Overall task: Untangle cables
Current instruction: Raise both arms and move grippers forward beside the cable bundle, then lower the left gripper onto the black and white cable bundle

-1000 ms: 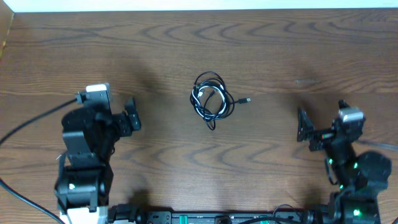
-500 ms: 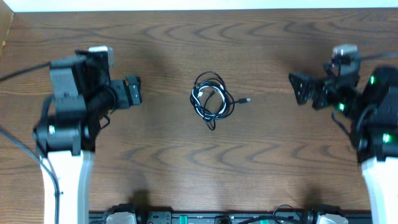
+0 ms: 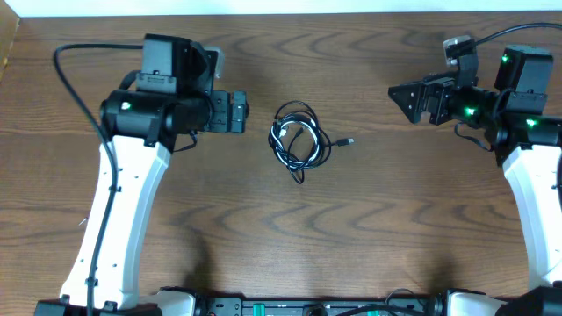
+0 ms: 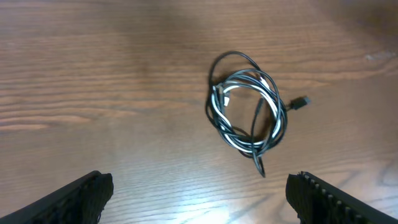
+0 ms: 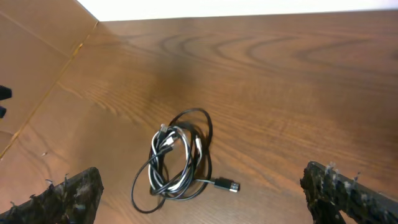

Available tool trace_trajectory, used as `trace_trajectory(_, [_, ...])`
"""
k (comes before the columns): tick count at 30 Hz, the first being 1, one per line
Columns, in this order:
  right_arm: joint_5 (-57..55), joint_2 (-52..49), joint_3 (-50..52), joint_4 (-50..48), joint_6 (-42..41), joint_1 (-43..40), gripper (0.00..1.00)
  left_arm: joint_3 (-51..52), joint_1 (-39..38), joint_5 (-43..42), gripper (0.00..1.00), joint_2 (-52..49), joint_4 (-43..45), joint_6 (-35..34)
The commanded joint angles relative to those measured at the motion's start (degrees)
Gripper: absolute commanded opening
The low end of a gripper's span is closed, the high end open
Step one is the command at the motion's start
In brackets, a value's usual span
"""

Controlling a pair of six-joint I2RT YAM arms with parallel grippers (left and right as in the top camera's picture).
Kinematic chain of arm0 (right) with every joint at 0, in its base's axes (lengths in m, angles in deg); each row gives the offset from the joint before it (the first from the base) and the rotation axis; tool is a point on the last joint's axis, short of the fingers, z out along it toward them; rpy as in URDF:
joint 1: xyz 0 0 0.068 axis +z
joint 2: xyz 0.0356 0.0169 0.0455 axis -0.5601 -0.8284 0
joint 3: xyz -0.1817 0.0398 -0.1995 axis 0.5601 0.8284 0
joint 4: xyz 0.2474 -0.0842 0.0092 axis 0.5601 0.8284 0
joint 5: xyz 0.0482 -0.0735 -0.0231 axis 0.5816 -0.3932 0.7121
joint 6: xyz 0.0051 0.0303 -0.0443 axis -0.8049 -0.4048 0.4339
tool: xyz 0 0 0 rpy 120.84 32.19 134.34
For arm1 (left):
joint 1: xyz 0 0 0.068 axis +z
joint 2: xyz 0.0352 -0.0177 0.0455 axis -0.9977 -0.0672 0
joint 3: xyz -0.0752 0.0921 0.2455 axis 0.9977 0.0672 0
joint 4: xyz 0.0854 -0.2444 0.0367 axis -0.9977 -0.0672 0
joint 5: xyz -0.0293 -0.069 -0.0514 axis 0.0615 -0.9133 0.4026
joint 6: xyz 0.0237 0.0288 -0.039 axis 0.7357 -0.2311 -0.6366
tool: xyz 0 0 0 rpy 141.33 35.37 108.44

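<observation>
The cables [image 3: 299, 140] lie as one small coiled bundle in the middle of the wooden table, a black cord wound with a white one, a black plug [image 3: 349, 141] sticking out to the right. The bundle also shows in the left wrist view [image 4: 247, 118] and the right wrist view [image 5: 176, 158]. My left gripper [image 3: 235, 113] is open and empty, just left of the bundle. My right gripper [image 3: 406, 98] is open and empty, to the bundle's upper right. Neither touches the cables.
The wooden table [image 3: 281, 237] stretches all around the bundle. Its far edge meets a white wall [image 3: 281, 7] at the top. A cardboard-coloured panel [image 5: 31, 68] stands along the table's left side. Thick black arm wires [image 3: 79, 96] loop by the left arm.
Both arms have moved towards the far half of the table. The left gripper has come in close to the bundle. The cables have not moved.
</observation>
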Motion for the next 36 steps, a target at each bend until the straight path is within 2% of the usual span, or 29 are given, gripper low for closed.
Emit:
trace_trajectory(1, [2.23,-0.20,-1.27,0.55,0.66,0.35,0.99,-1.07,-0.50,-3.52,0.95,-1.25,0.70,-0.09])
trace_trajectory(2, [2.19,-0.20,-1.27,0.55,0.68,0.35,0.99,-1.07,-0.76,-4.17,0.95,-2.03,1.05,-0.09])
trace_trajectory(4, [1.27,-0.20,-1.27,0.57,0.68,0.35,0.99,-0.98,-1.53,-3.82,0.83,-3.58,1.05,-0.13])
trace_trajectory(5, [0.81,-0.20,-1.25,0.66,0.68,0.35,0.99,-0.87,-1.95,-3.69,0.81,-4.55,0.76,-0.87])
trace_trajectory(7, [-0.15,-0.20,-1.25,1.01,0.66,0.35,0.98,-0.66,-2.75,-2.16,0.74,-6.75,-0.02,-4.87])
trace_trajectory(12, [-3.63,-0.20,-1.25,3.26,0.63,0.35,0.90,0.11,-5.03,-0.17,0.66,-13.70,-2.47,-18.95])
trace_trajectory(17, [-6.56,-0.20,-1.25,5.57,0.63,0.35,0.89,0.15,-8.59,-1.01,0.63,-20.33,-2.73,-26.62])
trace_trajectory(21, [-7.21,-0.20,-1.25,5.92,0.63,0.35,0.89,0.15,-12.61,-1.33,0.64,-23.80,-1.07,-26.47])
trace_trajectory(28, [-7.21,-0.20,-1.25,5.92,0.66,0.35,0.90,0.17,-18.27,-1.16,0.63,-27.39,2.49,-20.85])
trace_trajectory(32, [-7.21,-0.20,-1.25,6.25,0.66,0.35,0.91,0.17,-19.63,-1.07,0.56,-28.11,2.84,-19.34])
trace_trajectory(36, [-7.23,-0.20,-1.25,6.36,0.66,0.35,0.91,0.17,-20.31,-0.94,0.44,-28.13,3.15,-18.93])
